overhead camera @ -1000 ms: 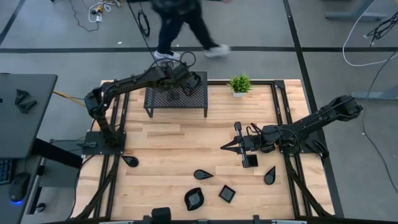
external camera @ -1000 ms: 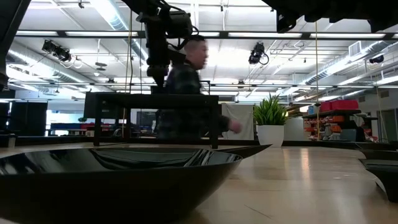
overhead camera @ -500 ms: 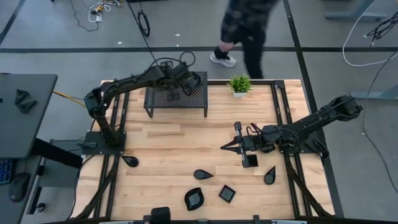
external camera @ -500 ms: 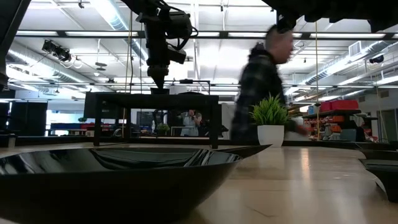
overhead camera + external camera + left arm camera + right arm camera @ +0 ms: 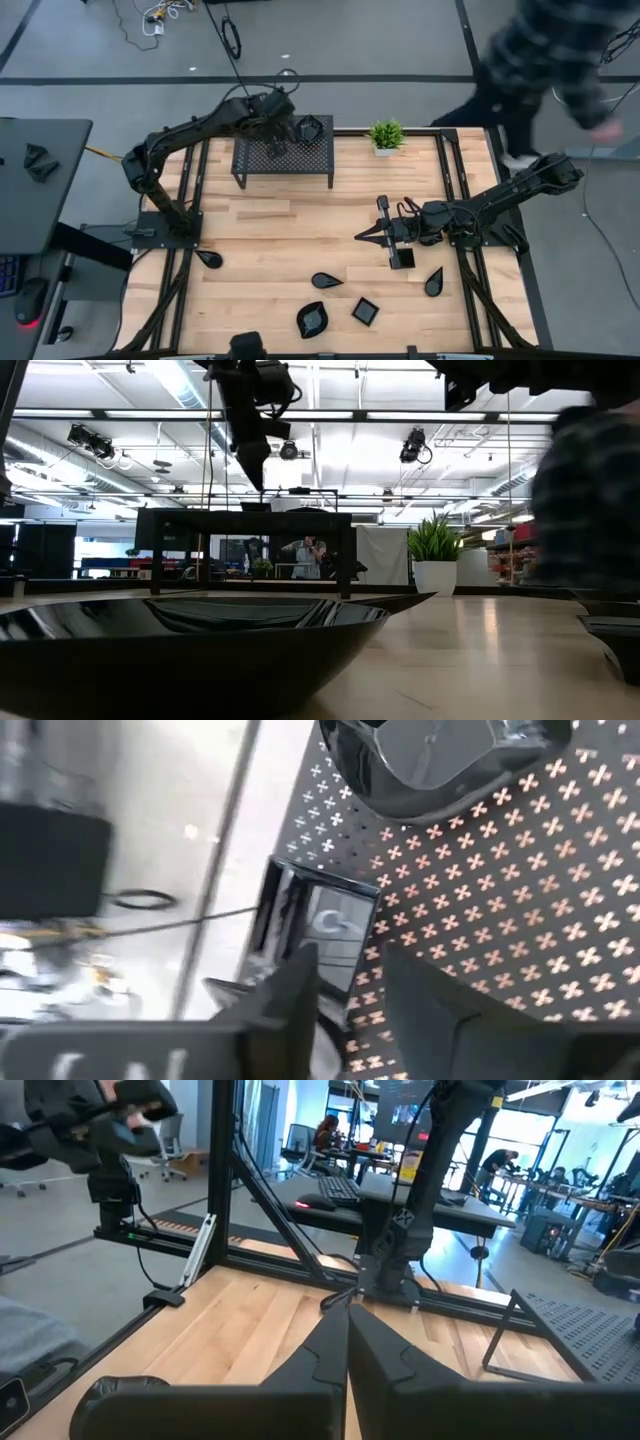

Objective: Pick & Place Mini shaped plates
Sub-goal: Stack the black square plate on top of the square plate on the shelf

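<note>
On the black mesh rack [image 5: 300, 165] at the far side lie two mini shaped plates: a square one [image 5: 322, 925] and a rounded one [image 5: 440, 760], also visible in the high view [image 5: 310, 127]. My left gripper [image 5: 350, 985] hangs open just above the rack, over the square plate, touching nothing. My right gripper [image 5: 362, 237] is shut and level at the centre right, above the table. Several more black plates lie on the table: a square one [image 5: 402, 258], a leaf one [image 5: 326, 281], a wavy one [image 5: 312, 319] and a teardrop one [image 5: 208, 258].
A small green potted plant [image 5: 385, 135] stands at the far edge, right of the rack. A person [image 5: 540, 60] walks past beyond the table's far right corner. A large black dish [image 5: 190, 640] fills the low view's foreground. Bare wood [image 5: 280, 225] lies between the rack and the plates.
My left gripper has turned a little, staying over the rack. The plates on the rack have stayed put. A person has walked from left to right behind the table.
</note>
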Motion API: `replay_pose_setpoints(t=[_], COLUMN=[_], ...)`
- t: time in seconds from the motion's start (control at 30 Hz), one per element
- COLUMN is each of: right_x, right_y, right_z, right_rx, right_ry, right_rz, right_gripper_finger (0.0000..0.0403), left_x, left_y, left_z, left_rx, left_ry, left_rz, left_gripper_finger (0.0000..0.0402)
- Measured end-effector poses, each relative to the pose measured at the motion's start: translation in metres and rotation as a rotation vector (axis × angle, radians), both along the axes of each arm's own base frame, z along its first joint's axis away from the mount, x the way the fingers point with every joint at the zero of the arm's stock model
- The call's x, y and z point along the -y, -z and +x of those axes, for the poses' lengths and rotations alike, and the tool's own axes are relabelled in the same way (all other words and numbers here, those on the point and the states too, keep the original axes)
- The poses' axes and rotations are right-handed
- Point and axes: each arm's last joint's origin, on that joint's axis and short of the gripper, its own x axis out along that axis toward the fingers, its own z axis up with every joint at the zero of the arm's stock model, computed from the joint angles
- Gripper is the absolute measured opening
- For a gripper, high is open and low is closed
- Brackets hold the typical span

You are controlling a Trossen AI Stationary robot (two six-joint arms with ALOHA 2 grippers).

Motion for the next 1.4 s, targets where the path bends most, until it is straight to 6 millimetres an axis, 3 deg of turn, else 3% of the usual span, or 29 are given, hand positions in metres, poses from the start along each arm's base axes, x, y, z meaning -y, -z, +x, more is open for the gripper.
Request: replay_pose_setpoints(t=[0.23,0.77,1.13,1.4], right_x=[0.000,0.000,0.000,0.000], right_y=[0.000,-0.002,-0.002,-0.002], right_z=[0.000,0.000,0.000,0.000], right_rx=[0.002,0.016,0.017,0.015], right_ry=[0.000,0.000,0.000,0.000], right_rz=[0.001,0.008,0.008,0.005], right_gripper_finger=[0.0011,0.0011,0.0011,0.0011], left_x=[-0.011,-0.027,-0.034,-0.027], left_y=[0.009,0.015,0.025,0.012], left_z=[-0.001,-0.011,-0.006,-0.003], left_rx=[0.073,0.083,0.034,0.018], left_ry=[0.038,-0.025,-0.071,-0.100], left_rz=[-0.149,-0.184,-0.123,-0.016], left_gripper_finger=[0.0009,0.0008,0.0009,0.0006])
